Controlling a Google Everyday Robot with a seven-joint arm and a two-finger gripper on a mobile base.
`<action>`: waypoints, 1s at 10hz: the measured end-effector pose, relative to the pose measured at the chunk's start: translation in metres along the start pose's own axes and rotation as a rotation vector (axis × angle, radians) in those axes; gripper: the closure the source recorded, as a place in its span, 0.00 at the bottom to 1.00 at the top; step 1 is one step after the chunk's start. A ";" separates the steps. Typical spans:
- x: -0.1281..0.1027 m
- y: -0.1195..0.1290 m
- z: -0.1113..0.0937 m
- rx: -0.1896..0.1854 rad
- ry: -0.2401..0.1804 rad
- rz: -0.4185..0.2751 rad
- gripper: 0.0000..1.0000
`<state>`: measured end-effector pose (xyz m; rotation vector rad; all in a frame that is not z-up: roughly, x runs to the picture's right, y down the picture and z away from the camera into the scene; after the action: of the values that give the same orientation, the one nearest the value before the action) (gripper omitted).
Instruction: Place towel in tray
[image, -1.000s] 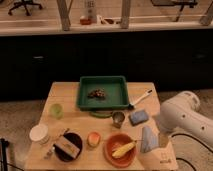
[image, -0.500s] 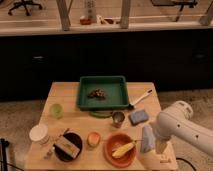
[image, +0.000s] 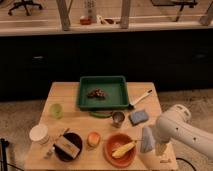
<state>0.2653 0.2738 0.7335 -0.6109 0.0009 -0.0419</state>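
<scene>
Since a second ago the white arm (image: 182, 130) has come down over the worktop's near right corner. Over the last half second it has hardly shifted. Nothing on the worktop has moved in that time.

The arm enters from the lower right. Its rounded joint sits high, on the near right of the tray, and the last link slopes down and to the left. The gripper (image: 159, 146) hangs at the end of it, pointing down over the worktop's near right corner. It is just beside the towel (image: 146, 139), on the side away from the orange bowl (image: 114, 143). It does not grip the towel, but merely stands next to it.

The towel is a pale blue-grey bunch standing on the worktop, well apart from the tray, between the orange bowl and the gripper. It is not in the tray. The tray holds only a small dark brown clump (image: 96, 93) near its middle.

Between the tray and the towel lie a blue sponge (image: 139, 116) and a small metal cup (image: 118, 118). A white-handled brush (image: 140, 98) rests at the tray's right edge. The orange bowl holds something long and yellow (image: 124, 148).
</scene>
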 end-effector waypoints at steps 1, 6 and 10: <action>0.000 0.000 0.011 -0.003 -0.001 -0.003 0.20; 0.005 0.002 0.030 -0.020 -0.008 -0.002 0.20; 0.011 0.005 0.040 -0.033 -0.011 0.001 0.20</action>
<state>0.2767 0.3004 0.7637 -0.6445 -0.0090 -0.0377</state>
